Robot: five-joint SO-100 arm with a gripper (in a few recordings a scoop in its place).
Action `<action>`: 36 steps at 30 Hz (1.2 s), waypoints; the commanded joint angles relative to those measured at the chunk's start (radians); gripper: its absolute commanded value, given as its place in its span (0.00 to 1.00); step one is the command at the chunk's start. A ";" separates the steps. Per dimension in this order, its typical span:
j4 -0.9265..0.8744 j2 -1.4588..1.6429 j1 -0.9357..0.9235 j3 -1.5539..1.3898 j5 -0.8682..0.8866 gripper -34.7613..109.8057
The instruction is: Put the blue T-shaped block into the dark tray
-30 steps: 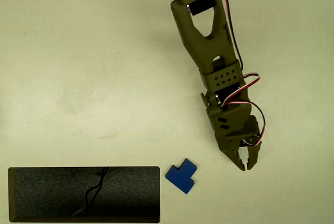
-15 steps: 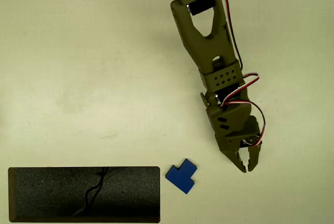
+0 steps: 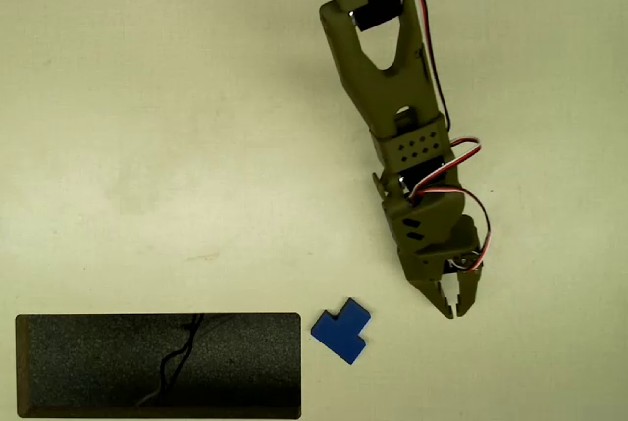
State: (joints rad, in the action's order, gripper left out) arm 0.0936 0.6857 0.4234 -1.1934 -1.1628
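fingers point(image 3: 461, 298) together, right of blue T-shaped block point(image 3: 341, 332)

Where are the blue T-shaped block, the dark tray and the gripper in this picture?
blue T-shaped block point(image 3: 340, 332), overhead view, on the middle of its top face.
dark tray point(image 3: 98, 362), overhead view, on a bare part of its speckled floor.
gripper point(image 3: 453, 307), overhead view, midway between its fingertips.

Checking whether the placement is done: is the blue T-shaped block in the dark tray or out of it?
Out. The blue T-shaped block lies flat on the table just right of the dark tray, clear of its rim.
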 commanded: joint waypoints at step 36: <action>0.138 -0.021 -0.235 -0.083 -0.236 0.24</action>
State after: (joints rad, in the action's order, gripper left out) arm 0.2117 0.6473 0.1902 -1.2763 -1.3729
